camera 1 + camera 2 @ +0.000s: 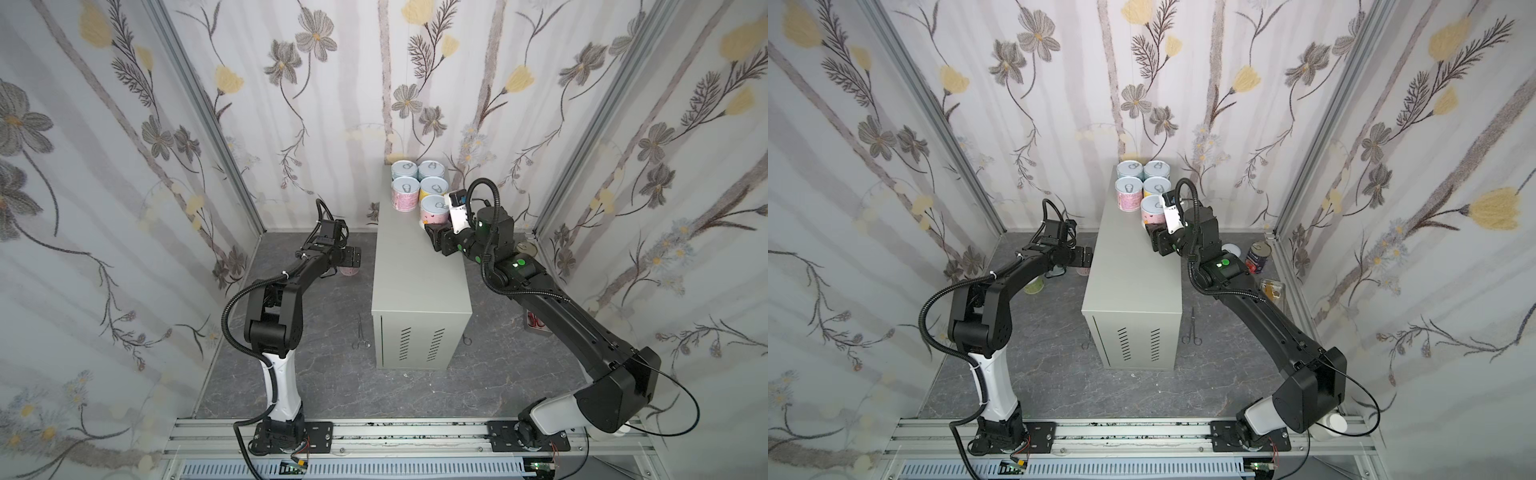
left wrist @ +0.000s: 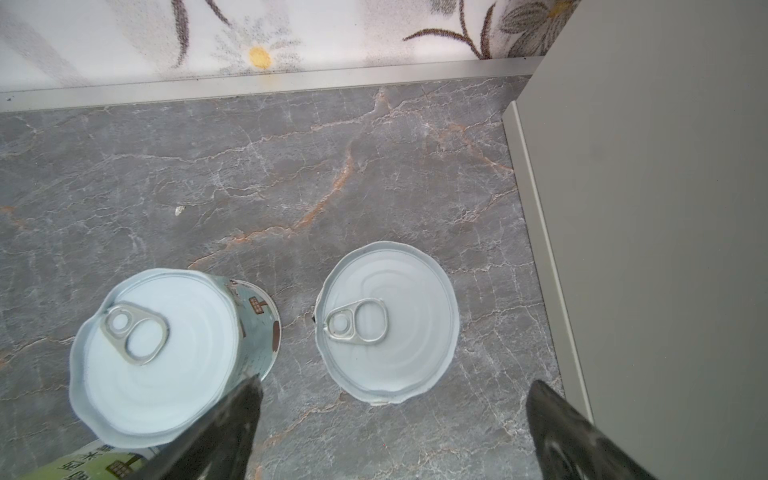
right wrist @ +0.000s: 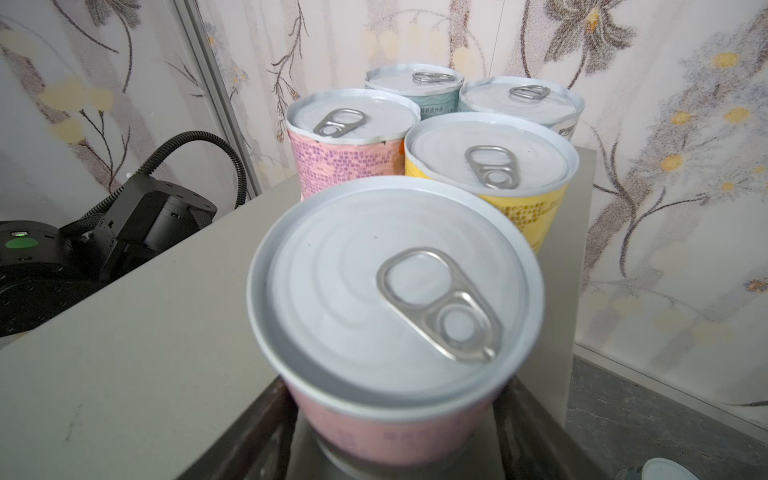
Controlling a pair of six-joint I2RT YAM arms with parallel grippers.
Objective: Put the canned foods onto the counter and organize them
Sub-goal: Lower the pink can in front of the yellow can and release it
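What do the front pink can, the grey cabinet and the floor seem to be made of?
Pink can: probably metal, a matt white lid with pressed rings and a bare silver pull tab; its label looks like printed paper or film. Grey cabinet: likely painted sheet metal, smooth, matt, with punched slots. Floor: grey marble pattern with rusty veins; stone or a print, I cannot tell.

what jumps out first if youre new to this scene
Four cans cluster at the far end of the grey counter, where the right gripper clasps a fifth, the pink can. Left of the counter, the left gripper hangs open over three loose cans on the marbled table.
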